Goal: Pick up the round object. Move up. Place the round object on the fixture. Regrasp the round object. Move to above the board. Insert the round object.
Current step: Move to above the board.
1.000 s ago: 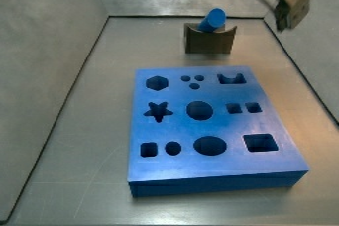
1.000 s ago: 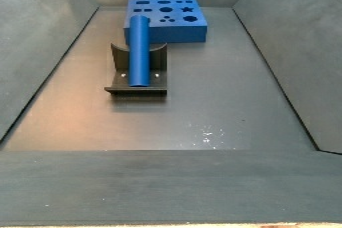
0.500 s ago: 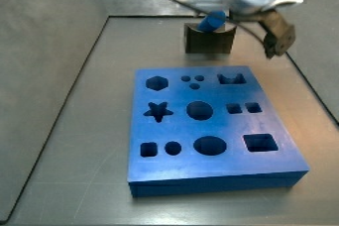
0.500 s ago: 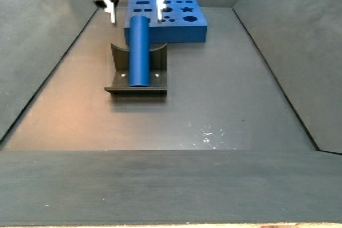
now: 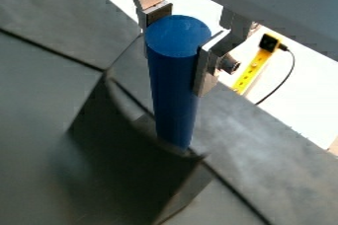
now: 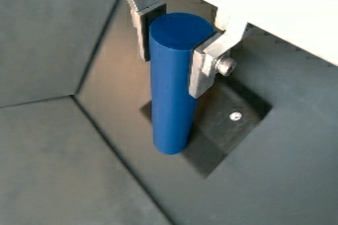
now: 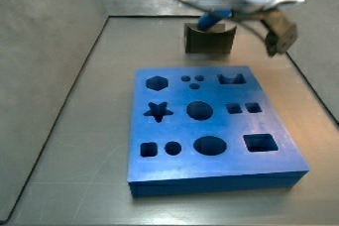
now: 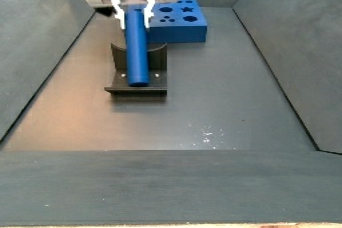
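Observation:
The round object (image 8: 135, 47), a plain blue peg, lies lengthwise in the notch of the fixture (image 8: 138, 84), with one end pointing toward the board (image 8: 183, 20). My gripper (image 8: 138, 12) has come down over that far end. In both wrist views the gripper (image 5: 181, 39) (image 6: 176, 41) straddles the peg (image 5: 176, 86) (image 6: 179, 96). One pad (image 6: 200, 66) lies against the peg's side, and the other pad against the opposite side, so the jaws are closed on it. A side view shows the peg's end (image 7: 212, 18) above the fixture (image 7: 208, 41), behind the board (image 7: 212, 126).
Sloping grey walls (image 8: 47, 72) enclose the dark floor (image 8: 201, 122) on both sides. The board fills the middle of the floor in a side view, a short gap in front of the fixture. A black cable (image 5: 268, 56) hangs outside the enclosure.
The gripper has dropped from above and behind the fixture down around the peg's far end. The peg has shifted slightly; the fixture and board have not moved.

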